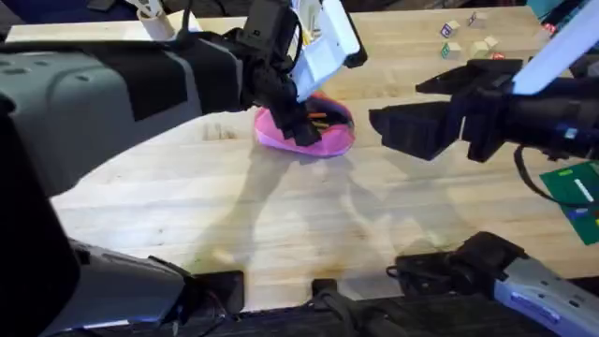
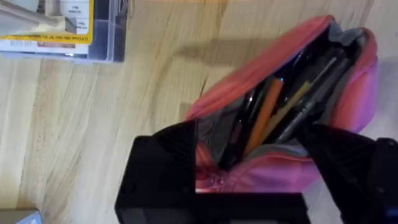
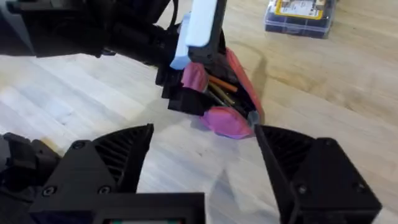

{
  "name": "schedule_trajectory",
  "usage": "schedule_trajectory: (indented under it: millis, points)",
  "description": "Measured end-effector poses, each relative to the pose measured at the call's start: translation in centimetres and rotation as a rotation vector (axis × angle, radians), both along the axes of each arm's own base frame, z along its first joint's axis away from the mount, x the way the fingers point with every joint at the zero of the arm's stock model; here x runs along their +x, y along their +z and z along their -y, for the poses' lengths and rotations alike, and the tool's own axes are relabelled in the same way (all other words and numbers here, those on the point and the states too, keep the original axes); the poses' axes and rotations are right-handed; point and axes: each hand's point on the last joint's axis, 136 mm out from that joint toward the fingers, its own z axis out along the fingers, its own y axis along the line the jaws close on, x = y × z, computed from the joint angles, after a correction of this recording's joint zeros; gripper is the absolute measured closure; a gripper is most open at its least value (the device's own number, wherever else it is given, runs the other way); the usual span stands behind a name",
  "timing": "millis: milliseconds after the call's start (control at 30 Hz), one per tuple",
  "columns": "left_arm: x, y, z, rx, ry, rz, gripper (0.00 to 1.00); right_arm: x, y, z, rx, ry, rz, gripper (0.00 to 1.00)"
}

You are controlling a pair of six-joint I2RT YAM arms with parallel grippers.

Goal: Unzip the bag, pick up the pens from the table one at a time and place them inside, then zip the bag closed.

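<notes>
The pink bag lies at the middle back of the table with its zipper open. Inside its mouth lie an orange pen and several dark pens. My left gripper is open and straddles the bag's middle, one finger on each side of the bag. My right gripper hovers open just right of the bag with nothing between its fingers. In the right wrist view, the bag and the orange pen lie ahead of my right gripper.
A clear plastic box with a yellow label stands behind the bag. Small blocks lie at the back right. A green item sits at the right edge. Bare wood spreads in front of the bag.
</notes>
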Motion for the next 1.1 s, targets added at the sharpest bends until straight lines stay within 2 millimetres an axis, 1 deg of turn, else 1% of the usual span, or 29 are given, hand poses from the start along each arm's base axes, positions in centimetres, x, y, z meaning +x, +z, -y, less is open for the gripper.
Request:
schedule_trajectory:
  millis: [67,200,300,367,467,600,700,800,967,1100]
  points:
    - [0.0,0.0,0.0,0.003,-0.001,0.0,0.01,0.1,-0.1,0.1,-0.005,-0.007,0.0,0.004]
    - [0.0,0.2,0.0,-0.001,-0.001,0.005,0.009,0.1,-0.1,0.3,-0.013,-0.015,0.002,0.004]
    - [-0.1,1.1,-0.1,-0.007,0.004,0.024,0.009,0.1,-0.2,0.4,-0.016,-0.018,0.001,0.004]
    - [0.1,2.4,-0.4,-0.018,0.017,0.054,0.009,0.1,-0.2,0.4,-0.018,-0.02,0.0,0.004]
    - [0.4,5.4,-1.1,-0.058,0.054,0.115,0.009,0.1,-0.3,0.5,-0.021,-0.021,-0.004,0.003]
    - [0.7,9.2,-2.8,-0.109,0.105,0.186,0.009,0.0,-0.4,0.5,-0.024,-0.021,-0.01,0.003]
    - [0.5,10.7,-4.2,-0.136,0.133,0.195,0.008,0.0,-0.5,0.6,-0.026,-0.024,-0.01,0.003]
    - [0.2,10.9,-5.8,-0.149,0.163,0.164,0.007,0.1,-0.5,0.6,-0.029,-0.028,-0.009,0.003]
    - [-0.2,9.7,-9.2,-0.161,0.236,0.058,0.007,0.1,-0.5,0.7,-0.03,-0.03,-0.009,0.003]
    - [-0.2,9.4,-11.7,-0.201,0.298,0.002,0.007,0.2,-0.6,0.6,-0.032,-0.03,-0.012,0.003]
